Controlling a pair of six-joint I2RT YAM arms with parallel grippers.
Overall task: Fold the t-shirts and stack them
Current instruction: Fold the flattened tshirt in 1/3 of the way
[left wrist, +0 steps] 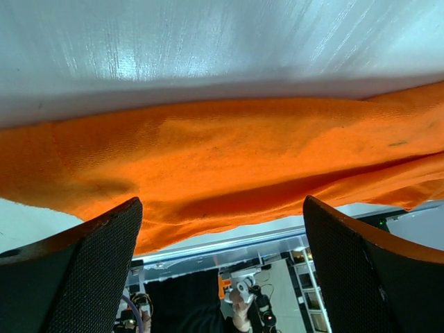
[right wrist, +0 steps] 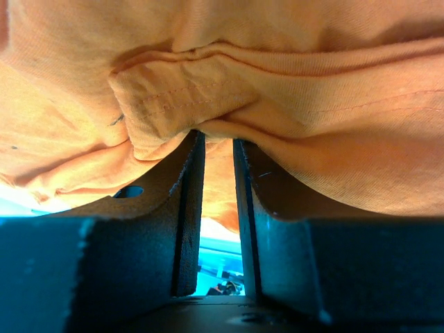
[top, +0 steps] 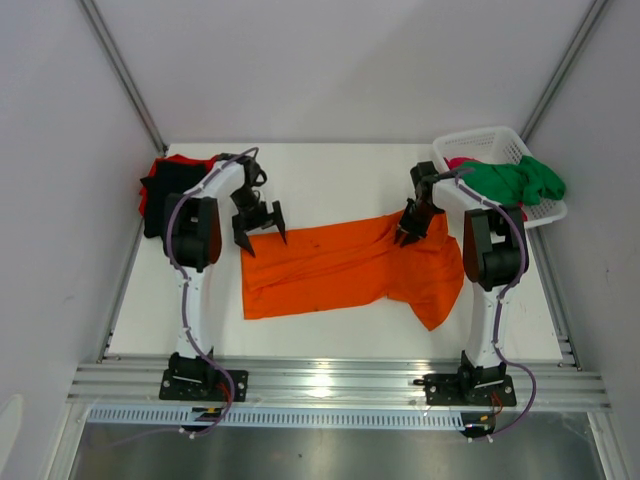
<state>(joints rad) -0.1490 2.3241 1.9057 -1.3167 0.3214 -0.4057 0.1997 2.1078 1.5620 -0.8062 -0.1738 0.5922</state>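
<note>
Top external view shows, at the far left of the white desk point(top: 330, 170), a dark heap: a black cloth t-shirt point(top: 170, 198) lying on a red cloth t-shirt point(top: 178, 160). Whether they are neatly folded I cannot tell, though they sit together as a stack would. Next, the left pincer point(top: 262, 237) hovers with its jaws spread fully wide, holding nothing, just over the upper left corner of the bright orange cloth t-shirt point(top: 330, 270). That shirt lies spread and rumpled across the middle of the desk, already partly folded. The right pincer point(top: 410, 236) is nearly closed, nipping a bunched fold at its upper right edge. At the far right, the white plastic lattice basket point(top: 500, 145) holds a green cloth t-shirt point(top: 520, 180) and a magenta-pink cloth t-shirt point(top: 458, 162), both crumpled. I judge two done at most, one in hand, two waiting.
</note>
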